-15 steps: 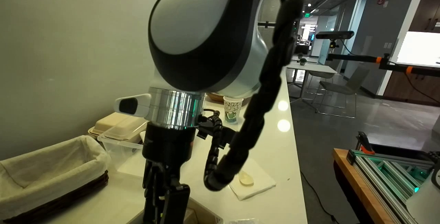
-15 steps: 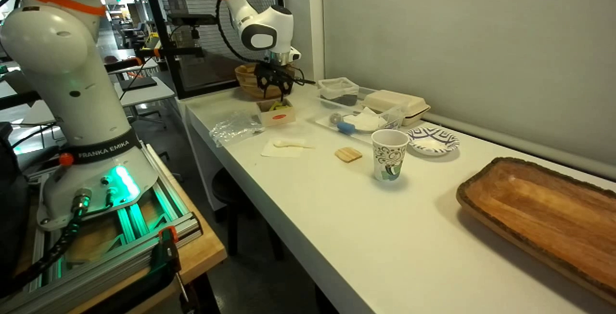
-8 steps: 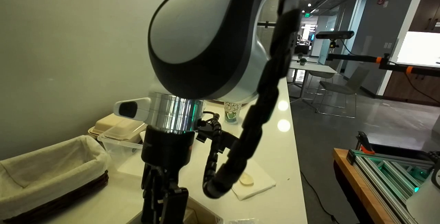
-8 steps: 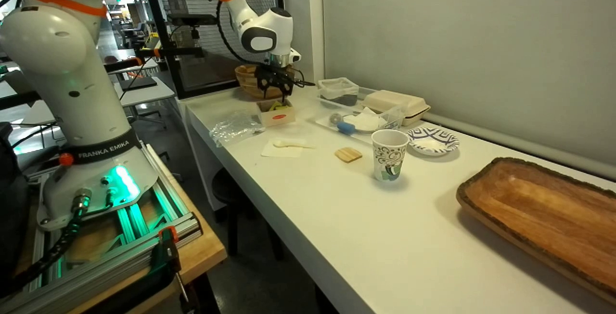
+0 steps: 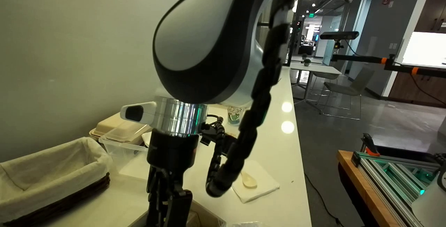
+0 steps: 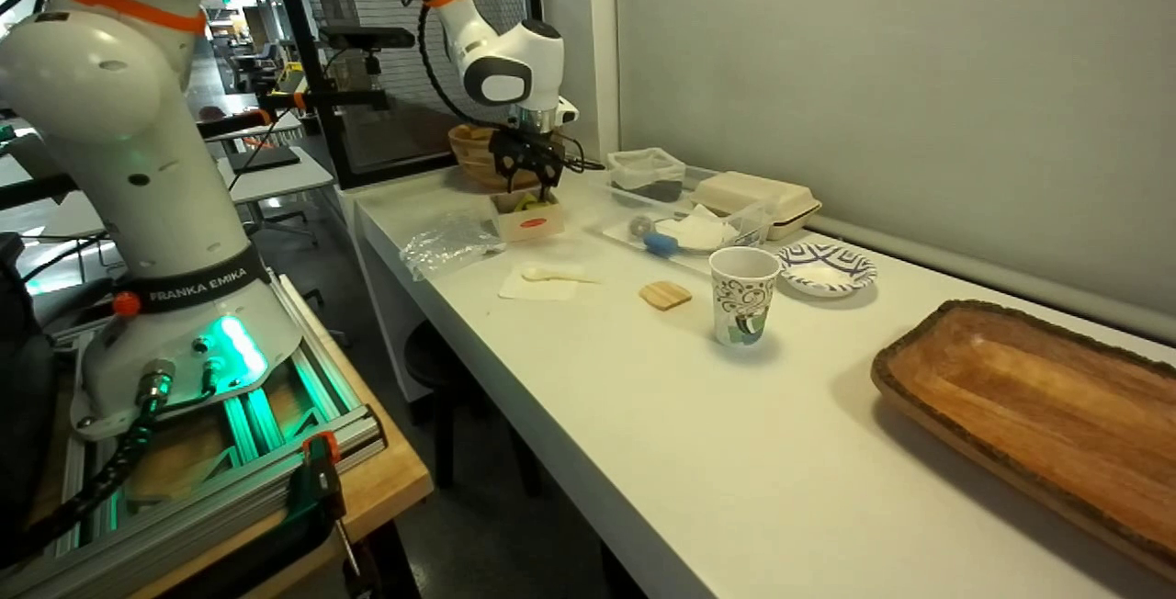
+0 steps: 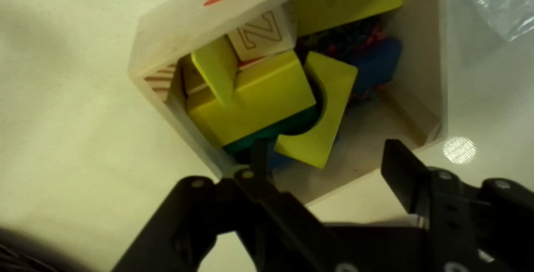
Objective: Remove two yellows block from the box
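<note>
The box (image 7: 187, 26) is low, thin-walled and tan, with a red oval mark on one side; it also shows in an exterior view (image 6: 533, 227). In the wrist view it holds several yellow blocks: a cuboid one (image 7: 258, 101), an arch-shaped one (image 7: 338, 96), a thin wedge-like one (image 7: 219, 65) and a large one (image 7: 346, 3) by the far wall. My gripper (image 7: 326, 144) is open and empty, pointing down above the box. The arch-shaped block's lower end lies between the fingertips in the picture, apparently below them. In an exterior view the gripper (image 6: 527, 188) hangs just over the box.
A letter block (image 7: 263, 34), a blue block (image 7: 377, 61) and a green block (image 7: 271, 130) share the box. Crinkled clear plastic (image 6: 450, 245) lies beside it. A wooden bowl (image 6: 473, 153), a clear tub (image 6: 620, 236), a lined basket (image 5: 52, 171) and a paper cup (image 6: 742, 305) stand around.
The arm and gripper have come down slightly and shifted a little to the right in both exterior views. The box and its blocks show no visible change.
</note>
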### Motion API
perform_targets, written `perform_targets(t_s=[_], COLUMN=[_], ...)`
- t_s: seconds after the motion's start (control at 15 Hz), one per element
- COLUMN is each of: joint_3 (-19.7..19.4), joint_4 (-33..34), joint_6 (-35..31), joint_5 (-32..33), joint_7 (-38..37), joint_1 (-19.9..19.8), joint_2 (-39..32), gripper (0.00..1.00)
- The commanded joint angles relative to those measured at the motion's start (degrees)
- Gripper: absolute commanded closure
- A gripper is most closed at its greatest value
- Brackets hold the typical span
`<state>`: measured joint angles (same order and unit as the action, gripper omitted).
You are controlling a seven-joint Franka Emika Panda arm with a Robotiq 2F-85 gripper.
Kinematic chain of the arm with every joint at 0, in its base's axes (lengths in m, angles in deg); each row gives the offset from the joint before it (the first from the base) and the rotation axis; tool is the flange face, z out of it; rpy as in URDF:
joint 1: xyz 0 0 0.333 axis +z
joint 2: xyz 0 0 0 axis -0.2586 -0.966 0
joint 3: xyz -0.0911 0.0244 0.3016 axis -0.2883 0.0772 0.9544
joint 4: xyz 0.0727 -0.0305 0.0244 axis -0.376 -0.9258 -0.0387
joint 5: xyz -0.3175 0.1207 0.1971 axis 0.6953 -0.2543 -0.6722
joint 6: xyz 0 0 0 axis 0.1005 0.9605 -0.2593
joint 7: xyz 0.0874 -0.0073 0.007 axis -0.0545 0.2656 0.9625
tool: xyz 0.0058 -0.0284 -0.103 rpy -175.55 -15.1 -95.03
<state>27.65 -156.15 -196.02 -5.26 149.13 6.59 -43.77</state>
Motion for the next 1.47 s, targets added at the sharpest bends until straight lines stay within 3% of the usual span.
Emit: perform_targets(t_s=[0.0,0.13,0.4,0.47,0.87,1.4], joint_3=[2.37,3.35,4.65,4.93,6.57,7.73], joint_4=[0.85,1.05,1.21,1.13,-0.19,-1.0], joint_6=[-2.96,-3.88,-3.72,-3.53,-3.1,-3.52], joint_5=[-1.66,-1.76,-1.25,-1.17,-1.56,-6.88], joint_7=[3.02,3.6,2.95,2.81,0.8,-5.18], joint_1=[-2.22,-3.27,-4.36,-4.5,-4.11,-3.57], joint_2=[-2.36,-3.09,-4.01,-4.09,-1.55,6.73], gripper=[0.2,0.21,0.34,0.47,0.9,0.91])
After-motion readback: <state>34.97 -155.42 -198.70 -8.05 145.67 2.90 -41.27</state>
